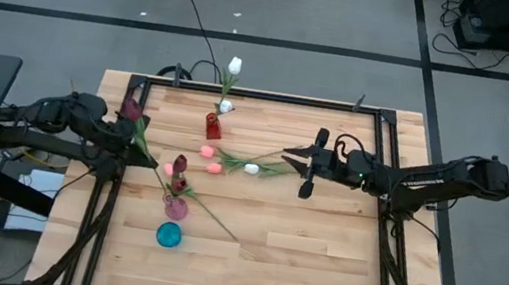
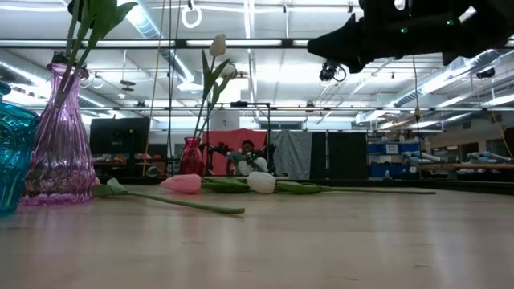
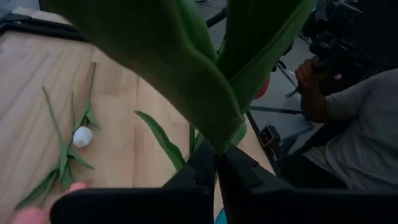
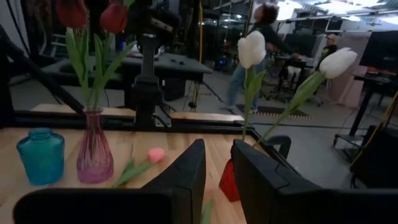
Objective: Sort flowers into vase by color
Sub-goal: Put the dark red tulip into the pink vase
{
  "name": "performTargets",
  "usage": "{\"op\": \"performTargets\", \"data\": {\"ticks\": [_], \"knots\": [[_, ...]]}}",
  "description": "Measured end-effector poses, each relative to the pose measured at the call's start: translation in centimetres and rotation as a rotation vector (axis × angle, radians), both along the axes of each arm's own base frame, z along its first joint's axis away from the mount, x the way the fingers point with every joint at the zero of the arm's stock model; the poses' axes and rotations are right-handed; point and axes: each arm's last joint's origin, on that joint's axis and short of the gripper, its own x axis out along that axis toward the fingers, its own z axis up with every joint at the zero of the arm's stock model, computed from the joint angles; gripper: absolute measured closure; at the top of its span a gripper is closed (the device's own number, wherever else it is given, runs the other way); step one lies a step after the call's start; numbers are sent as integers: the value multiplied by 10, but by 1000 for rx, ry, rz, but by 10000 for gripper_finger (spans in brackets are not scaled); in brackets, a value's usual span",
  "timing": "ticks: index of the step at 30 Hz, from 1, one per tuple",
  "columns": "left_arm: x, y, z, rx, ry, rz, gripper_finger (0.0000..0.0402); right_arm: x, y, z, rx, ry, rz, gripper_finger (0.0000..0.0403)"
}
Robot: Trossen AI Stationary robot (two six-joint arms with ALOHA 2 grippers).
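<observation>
My left gripper (image 1: pixel 134 135) is over the table's left side, shut on a maroon tulip (image 1: pixel 130 107); its green leaves (image 3: pixel 186 56) fill the left wrist view. A pink vase (image 1: pixel 175 208) holds two maroon tulips (image 1: pixel 180 164). A teal vase (image 1: pixel 168 236) stands just nearer. A red vase (image 1: pixel 212 126) at the far side holds two white tulips (image 1: pixel 235 64). Pink tulips (image 1: pixel 210 159) and a white tulip (image 1: pixel 250 169) lie on their sides mid-table. My right gripper (image 1: pixel 305 168) is open and empty, above the table right of them. My left gripper pinches the maroon tulip's stem (image 3: pixel 218 151) between its two fingers, just below where the leaves spread. The head (image 1: pixel 130 107) stands out on the far side of the fingers, and the lower stem (image 1: pixel 149 155) sticks out toward the pink vase. The flower is off the table.
A long green stem (image 1: pixel 217 223) lies on the wood right of the pink vase. Bare wood (image 1: pixel 319 253) spreads over the near right. A black frame (image 1: pixel 380 151) borders the table. A seated person (image 3: pixel 354 124) is beyond the table's edge.
</observation>
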Motion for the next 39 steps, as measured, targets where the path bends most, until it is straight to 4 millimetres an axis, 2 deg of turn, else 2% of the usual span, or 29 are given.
{"op": "performTargets", "data": {"ticks": [15, 20, 23, 28, 32, 39], "knots": [[21, -5, -52, -43, 89, -63, 389, -1, 0, -3, 19, 10, -1, 312], [25, -8, -60, -34, 82, -46, 385, -1, 0, -4, 19, 21, -2, 312], [26, -10, -60, -16, 69, -32, 364, -1, -1, -4, 22, 21, -6, 312], [26, -13, -60, 4, 68, -26, 300, -1, -4, -4, 55, 18, -17, 312], [24, -15, -59, -10, 67, -71, 258, 2, -4, -7, 92, 96, -21, 312], [21, -18, -64, -23, 125, -133, 244, 7, -4, -3, 107, 186, 0, 312]]}}
